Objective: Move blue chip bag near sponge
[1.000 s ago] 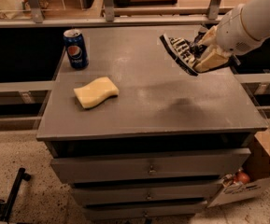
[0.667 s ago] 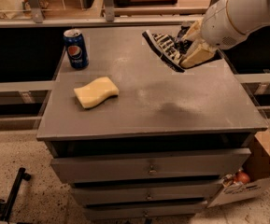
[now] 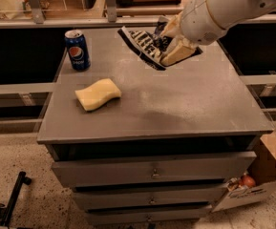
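A grey metal cabinet [image 3: 185, 109] fills the middle of the view, standing on a speckled, pale floor. Its flat top is matt and dull, with faint scuffs and a soft dark shadow near the centre. Below the top there is a dark open gap, then three shallow drawers [image 3: 152, 171] stacked one under another, all closed, each with a small metal pull in the middle. Behind the cabinet run pale horizontal rails and a wooden shelf.

On the left part of the top lies the sponge [image 3: 98, 94], a thick, soft-looking, pale yellow block with wavy sides and no print. Behind it, near the back left corner and well apart from it, a blue Pepsi can [image 3: 77, 50] stands upright, smooth and glossy, with its round logo facing the camera.

The white, rounded arm [image 3: 223, 6] reaches in from the upper right. Its gripper [image 3: 166, 42] hangs above the back middle of the cabinet, and its cream-coloured fingers [image 3: 178, 55] are pinched on the blue chip bag [image 3: 137, 42]. The bag is flat, crinkled dark foil with white lettering; it is held clear of the top, tilted, its free end pointing left. It is behind and to the right of the sponge, apart from it.

At the lower right a cardboard box [image 3: 271, 166] stands open beside the cabinet; a round orange-red thing [image 3: 246, 181] lies in it, too small to name.
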